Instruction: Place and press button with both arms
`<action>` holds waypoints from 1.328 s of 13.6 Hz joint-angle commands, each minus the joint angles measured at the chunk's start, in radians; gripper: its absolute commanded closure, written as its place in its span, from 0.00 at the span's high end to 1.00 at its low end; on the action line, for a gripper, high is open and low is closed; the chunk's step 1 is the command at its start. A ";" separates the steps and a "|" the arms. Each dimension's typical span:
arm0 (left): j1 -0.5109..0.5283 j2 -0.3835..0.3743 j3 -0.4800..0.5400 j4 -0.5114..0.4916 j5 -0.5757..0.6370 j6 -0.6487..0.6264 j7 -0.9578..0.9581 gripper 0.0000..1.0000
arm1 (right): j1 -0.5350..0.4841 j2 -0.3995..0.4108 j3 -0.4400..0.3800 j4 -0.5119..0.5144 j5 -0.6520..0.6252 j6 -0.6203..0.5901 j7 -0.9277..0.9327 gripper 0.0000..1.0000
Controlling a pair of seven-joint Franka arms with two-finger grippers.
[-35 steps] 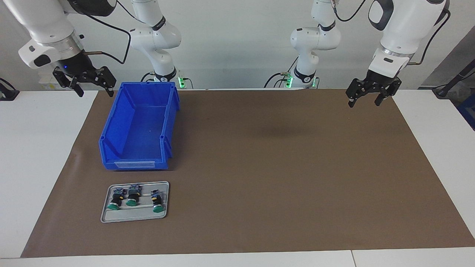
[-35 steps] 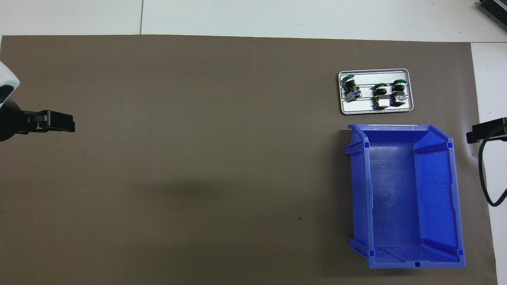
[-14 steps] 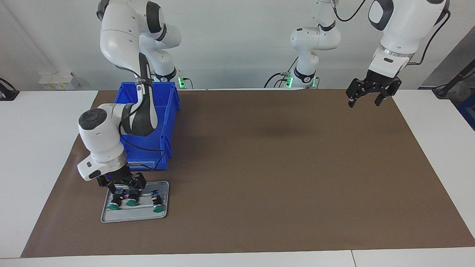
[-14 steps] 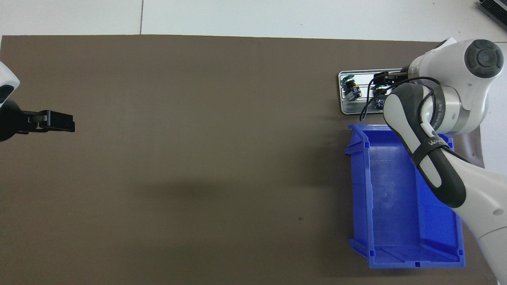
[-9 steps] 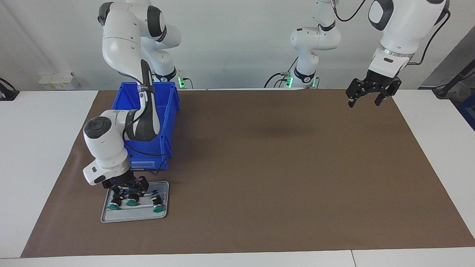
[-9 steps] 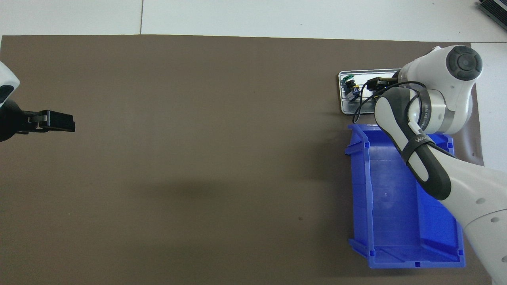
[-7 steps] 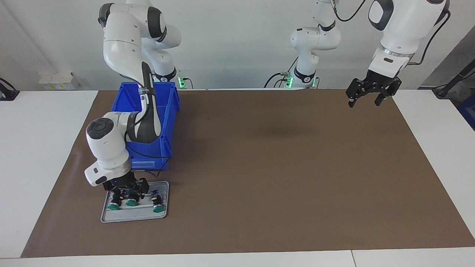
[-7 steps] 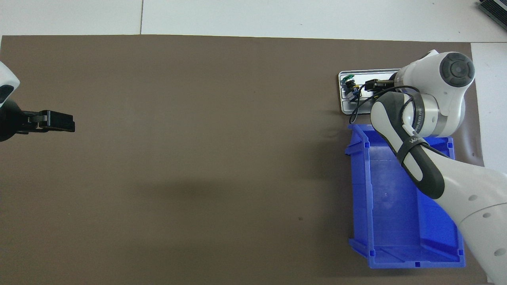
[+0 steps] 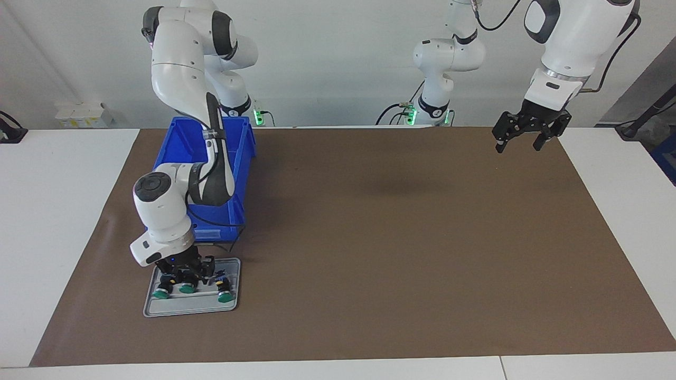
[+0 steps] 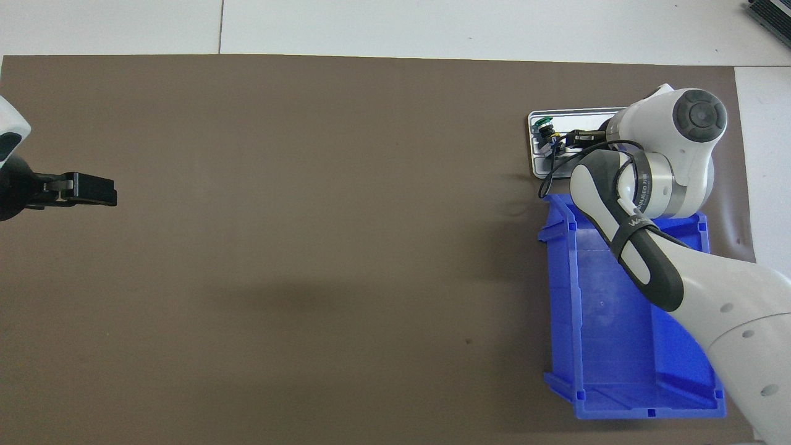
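Covering middle button [image 9: 186, 285], right gripper [image 9: 186, 274], grip unclear

In the overhead view the right arm [image 10: 649, 185] covered most of the grey tray [image 10: 537, 167] and all but one green-capped button [image 10: 544, 122] at its uncovered end. The right gripper [image 9: 186, 274] sat low over the tray; whether its fingers touched a button was too small to tell. The left arm [image 10: 9, 179] was cut off by the overhead view's edge.

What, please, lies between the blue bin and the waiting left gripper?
Only bare brown mat lies between blue bin and left gripper, clearest in the facing view.
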 commanded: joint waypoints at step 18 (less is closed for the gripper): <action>0.014 -0.018 -0.006 -0.016 -0.004 0.002 0.008 1.00 | 0.138 -0.135 0.009 0.312 -0.003 -0.492 1.126 0.00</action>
